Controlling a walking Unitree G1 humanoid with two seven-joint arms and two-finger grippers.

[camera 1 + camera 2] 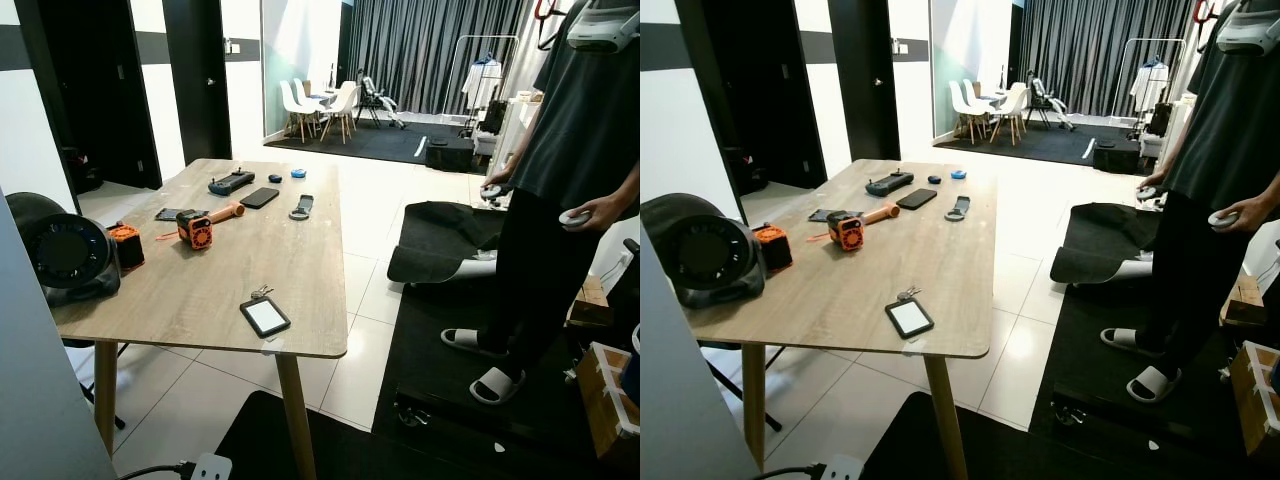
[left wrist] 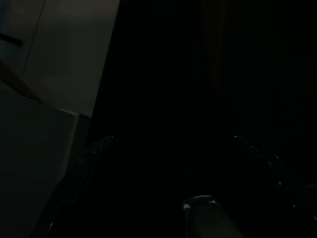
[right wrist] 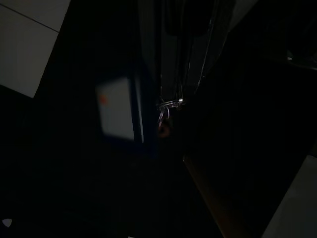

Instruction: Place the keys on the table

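In the dark right wrist view my right gripper hangs with its fingers drawn together on a metal key ring; a small key dangles below it. The wooden table stands ahead to the left. On it, near the front edge, another small bunch of keys lies beside a little white-screened device. The left wrist view is very dark. My left gripper shows only as two faint finger outlines set wide apart, with nothing between them.
A person holding controllers stands to the right on a black mat. The table also carries a black fan, an orange tool, a phone and a handheld controller. A power strip lies on the floor.
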